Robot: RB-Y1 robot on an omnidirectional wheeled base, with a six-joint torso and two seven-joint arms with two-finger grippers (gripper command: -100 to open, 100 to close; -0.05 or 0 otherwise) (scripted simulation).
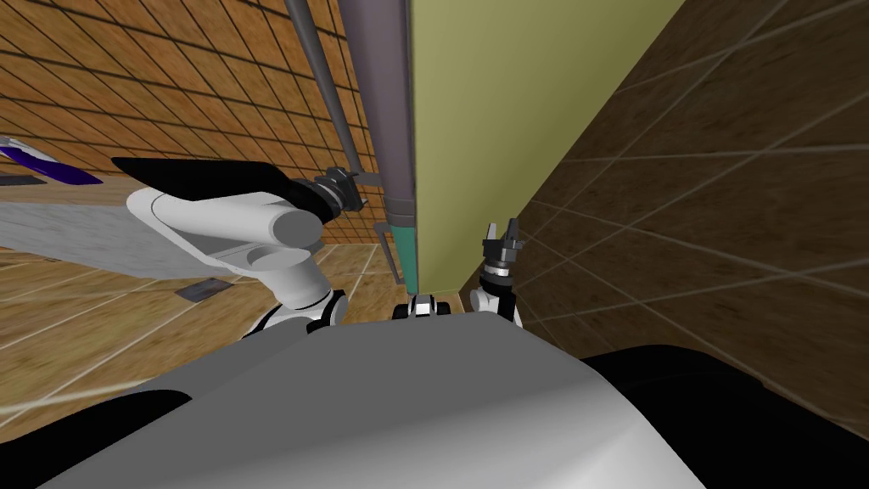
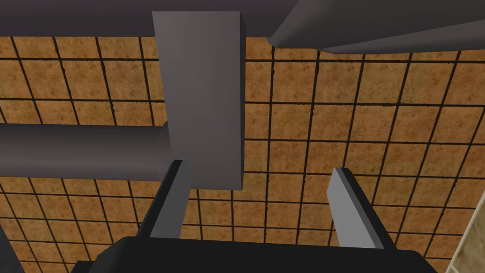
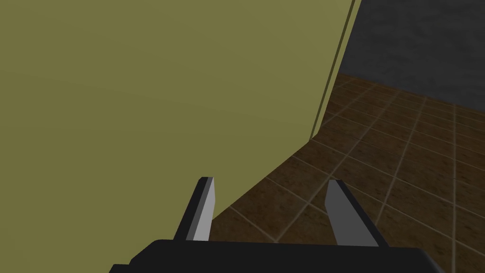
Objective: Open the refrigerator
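Close ahead and seen edge-on: the refrigerator door [image 1: 389,102], a dark grey slab running up the middle of the head view, with a teal section [image 1: 408,250] directly below it. Flush against the door's right side, a flat olive-green panel [image 1: 526,110]; impossible to tell whether part of the refrigerator or a wall beside it. On the door's left face, a long grey bar handle [image 1: 325,93], standing off the door on a blocky grey bracket [image 2: 201,95].

At the handle's lower end, the left claw [image 1: 344,188], fingers spread wide apart and gripping nothing. In the left wrist view, one finger [image 2: 170,204] overlapping the bracket's end, just beside the bar's joint with it; contact or not, cannot tell. The other finger [image 2: 353,211] well off to the side, with orange-brown tiles [image 2: 331,118] behind it. Neither bar nor bracket clamped between them.

By the olive-green panel's lower edge, the right claw [image 1: 501,227], fingers likewise parted and empty. One finger [image 3: 203,208] right up beside the panel, the other finger [image 3: 348,213] over a dark brown tiled floor [image 3: 402,156], with a dark grey wall [image 3: 417,42] farther off.

Far to the left in the head view, a pale grey slab [image 1: 59,229] with a purple-and-white object [image 1: 47,163] beyond it, well apart from both claws.
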